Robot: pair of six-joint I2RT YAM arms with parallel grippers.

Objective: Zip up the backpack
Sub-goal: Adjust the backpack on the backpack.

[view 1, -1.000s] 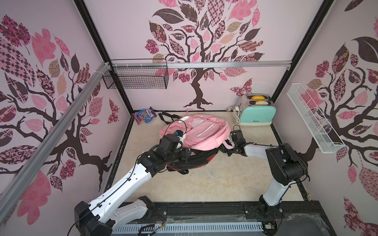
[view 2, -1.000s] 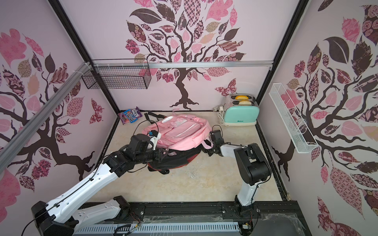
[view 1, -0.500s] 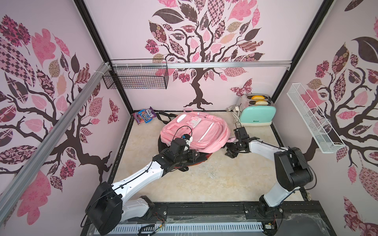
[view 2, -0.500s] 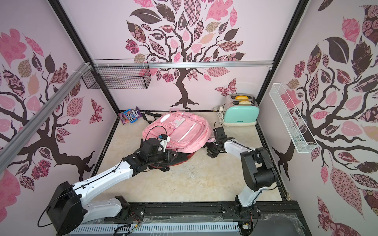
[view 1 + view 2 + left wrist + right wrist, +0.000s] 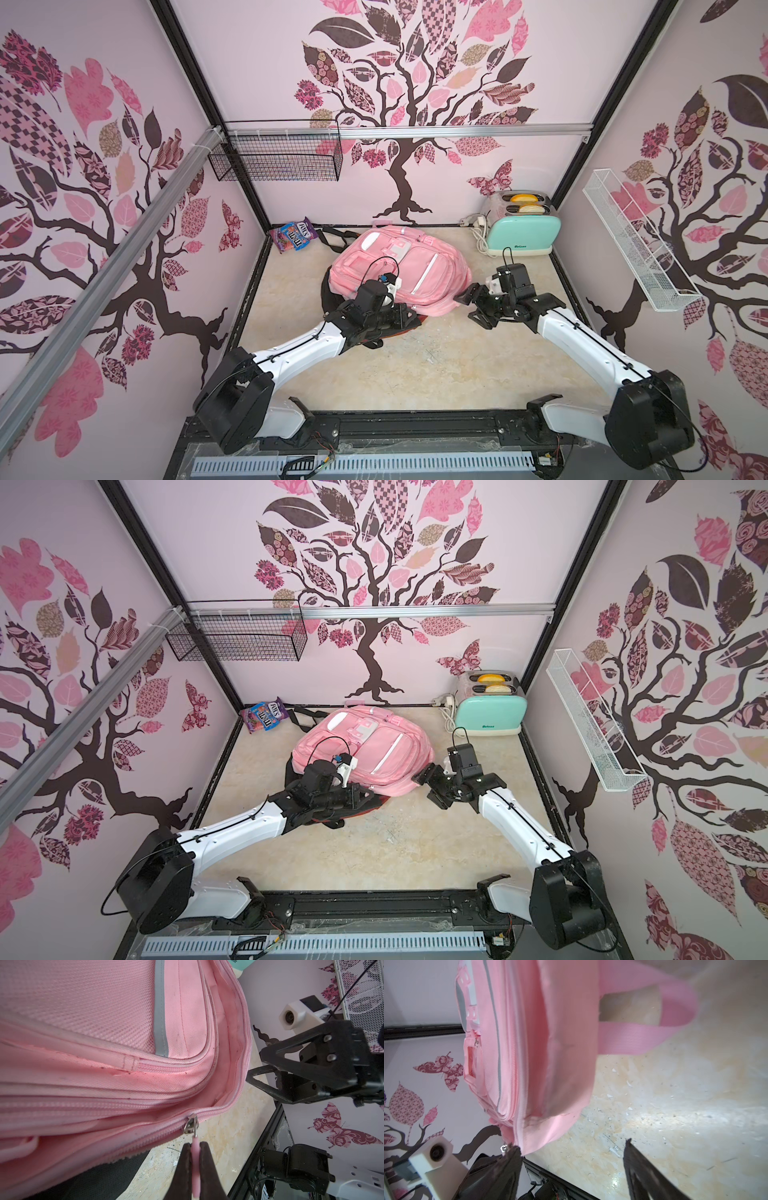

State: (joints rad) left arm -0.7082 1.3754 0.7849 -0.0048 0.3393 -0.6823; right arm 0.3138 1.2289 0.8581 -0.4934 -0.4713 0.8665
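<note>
Two white and black arms are reaching in from the near edge of the table (image 5: 415, 374). The left gripper (image 5: 195, 1148) is lying low at the near side of the backpack (image 5: 399, 270). Its jaws are squeezing tight on the pink zipper pull (image 5: 196, 1159). The silver slider (image 5: 190, 1125) is sitting just past the tips. On one side of the slider the zipper is looking closed. On the other side it is gaping open round the bag's corner.

The right gripper (image 5: 470, 308) is hanging just beside the bag's near right corner. Its jaws are spreading wide and holding nothing. One tip is very near the pink cloth, but I cannot tell if it is touching.

The backpack is lying flat in the middle of the table. Farther back, a green toaster (image 5: 521, 232) is standing in the far right corner. A candy bag (image 5: 295, 237) is lying in the far left corner.
</note>
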